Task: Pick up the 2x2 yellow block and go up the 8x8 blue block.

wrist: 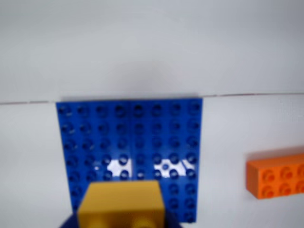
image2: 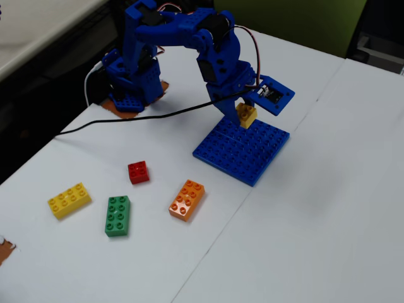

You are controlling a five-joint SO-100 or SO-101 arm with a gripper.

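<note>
The table [image2: 328,208] carried one 8x8 blue block [image2: 243,150], one 2x2 yellow block [image2: 246,116], one small red brick [image2: 138,172], and three long eight-stud bricks, one yellow [image2: 69,200], one green [image2: 117,215] and one orange [image2: 187,199], six pieces altogether.

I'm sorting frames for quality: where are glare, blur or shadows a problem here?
Wrist view: soft overall, white glare patches on the 8x8 blue block, and the 2x2 yellow block blurred at the bottom edge. Fixed view: sharper and evenly lit, with only a faint shadow beside the 8x8 blue block.
</note>
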